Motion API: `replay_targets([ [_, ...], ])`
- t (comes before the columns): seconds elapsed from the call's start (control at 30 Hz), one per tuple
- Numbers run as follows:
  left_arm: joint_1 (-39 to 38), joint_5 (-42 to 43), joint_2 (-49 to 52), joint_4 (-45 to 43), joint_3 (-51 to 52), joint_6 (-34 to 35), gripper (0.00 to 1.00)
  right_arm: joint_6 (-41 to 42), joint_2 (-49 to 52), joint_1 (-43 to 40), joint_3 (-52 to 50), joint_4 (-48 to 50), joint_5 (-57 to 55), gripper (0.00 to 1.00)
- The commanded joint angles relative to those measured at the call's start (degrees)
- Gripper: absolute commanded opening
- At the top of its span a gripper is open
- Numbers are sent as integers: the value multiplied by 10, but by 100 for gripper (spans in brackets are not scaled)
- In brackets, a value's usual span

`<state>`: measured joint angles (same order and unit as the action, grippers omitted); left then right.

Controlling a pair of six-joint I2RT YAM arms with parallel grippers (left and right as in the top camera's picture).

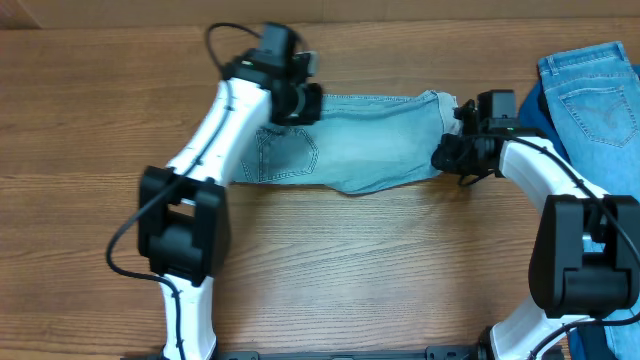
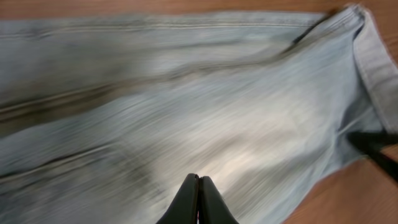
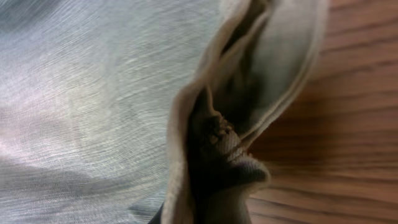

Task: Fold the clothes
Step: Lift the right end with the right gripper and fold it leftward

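Pale denim shorts (image 1: 370,140) are lying flat near the far edge of the tabletop (image 1: 350,270). Their long axis is running left to right, with the pocket end pointing toward the left edge and the leg hem toward the right. The right fingers (image 1: 452,157) are pinching that bunched hem, probably to carry it across for a fold. The left fingers (image 2: 188,202) are pressed together with nothing visible between them, hovering over the left part, perhaps to pin it.

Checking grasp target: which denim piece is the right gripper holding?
The pale faded shorts mid-table, their edge bunched in the right gripper; the brighter blue denim lies untouched off to the side.
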<state>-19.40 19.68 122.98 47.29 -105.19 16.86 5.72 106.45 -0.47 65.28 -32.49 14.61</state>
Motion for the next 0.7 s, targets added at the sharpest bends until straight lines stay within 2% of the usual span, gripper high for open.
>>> replay_targets([
  [0.0, -70, -64, 20, -23, 5, 69, 4, -13, 2, 28, 30, 5, -1, 4],
  [0.23, -95, -85, 71, -43, 5, 87, 4, -32, 2, 31, 104, -63, -18, 4],
  [0.5, -95, -169, 72, -21, 5, 101, 4, -64, 2, 31, 110, -75, -22, 4],
  [0.67, -97, -169, 80, -22, 9, 132, 4, -77, 2, 31, 117, -79, -22, 4],
])
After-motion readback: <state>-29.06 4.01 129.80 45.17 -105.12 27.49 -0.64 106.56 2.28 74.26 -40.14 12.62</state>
